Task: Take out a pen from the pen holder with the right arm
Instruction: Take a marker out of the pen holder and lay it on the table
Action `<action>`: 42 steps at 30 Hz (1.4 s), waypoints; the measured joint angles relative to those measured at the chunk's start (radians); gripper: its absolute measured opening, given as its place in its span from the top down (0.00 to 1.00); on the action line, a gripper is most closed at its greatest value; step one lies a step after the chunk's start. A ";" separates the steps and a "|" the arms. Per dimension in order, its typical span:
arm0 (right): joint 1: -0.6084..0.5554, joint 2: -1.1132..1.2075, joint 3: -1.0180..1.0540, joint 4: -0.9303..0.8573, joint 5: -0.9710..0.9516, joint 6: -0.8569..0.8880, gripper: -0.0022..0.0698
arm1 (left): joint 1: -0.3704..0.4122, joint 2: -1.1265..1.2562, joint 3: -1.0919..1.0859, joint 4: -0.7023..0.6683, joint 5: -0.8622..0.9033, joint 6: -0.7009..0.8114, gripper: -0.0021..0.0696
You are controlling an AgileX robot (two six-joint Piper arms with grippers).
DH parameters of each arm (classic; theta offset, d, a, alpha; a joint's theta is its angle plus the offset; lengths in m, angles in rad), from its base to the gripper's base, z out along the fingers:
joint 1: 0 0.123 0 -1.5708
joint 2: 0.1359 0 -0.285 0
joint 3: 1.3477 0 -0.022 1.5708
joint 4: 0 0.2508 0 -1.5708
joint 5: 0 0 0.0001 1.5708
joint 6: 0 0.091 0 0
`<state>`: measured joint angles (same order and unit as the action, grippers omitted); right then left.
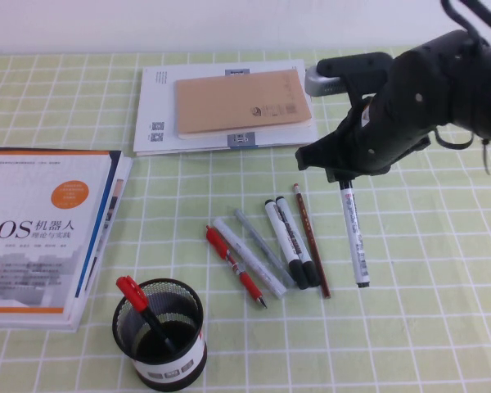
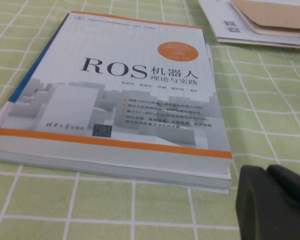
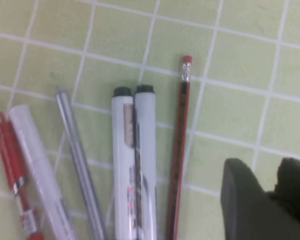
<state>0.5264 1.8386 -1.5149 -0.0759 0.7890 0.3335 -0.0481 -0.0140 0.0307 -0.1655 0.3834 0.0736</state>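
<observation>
A black mesh pen holder [image 1: 159, 336] stands near the table's front edge with one red-capped pen [image 1: 135, 293] leaning in it. Right of centre, my right gripper [image 1: 342, 182] is shut on the top end of a white marker [image 1: 354, 239], whose black tip points toward the front edge. The right wrist view shows its dark fingers [image 3: 245, 200] close together beside a red pencil [image 3: 179, 150]; the held marker is hidden there. My left gripper [image 2: 270, 200] is shut and empty, low over the cloth beside the book's corner.
Several pens lie in a row left of the held marker: a red pen [image 1: 236, 266], a white pen [image 1: 250, 255], a grey pen [image 1: 262, 246], two white markers [image 1: 290, 242] and the pencil [image 1: 311, 241]. A ROS book [image 1: 41, 233] lies left. A brown notebook [image 1: 237, 102] lies on white papers behind.
</observation>
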 joint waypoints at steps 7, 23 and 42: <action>-0.014 0.160 -0.124 0.127 0.006 -0.103 0.84 | 0.000 0.000 0.000 0.000 0.000 0.000 0.98; -0.050 0.323 -0.236 0.192 0.044 -0.152 0.84 | 0.000 0.000 0.000 0.000 0.000 0.000 0.98; -0.050 0.353 -0.236 0.228 -0.007 -0.166 0.75 | 0.000 0.000 0.000 0.000 0.000 0.000 0.98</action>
<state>0.4761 2.1917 -1.7508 0.1517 0.7825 0.1672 -0.0481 -0.0140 0.0307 -0.1655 0.3834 0.0736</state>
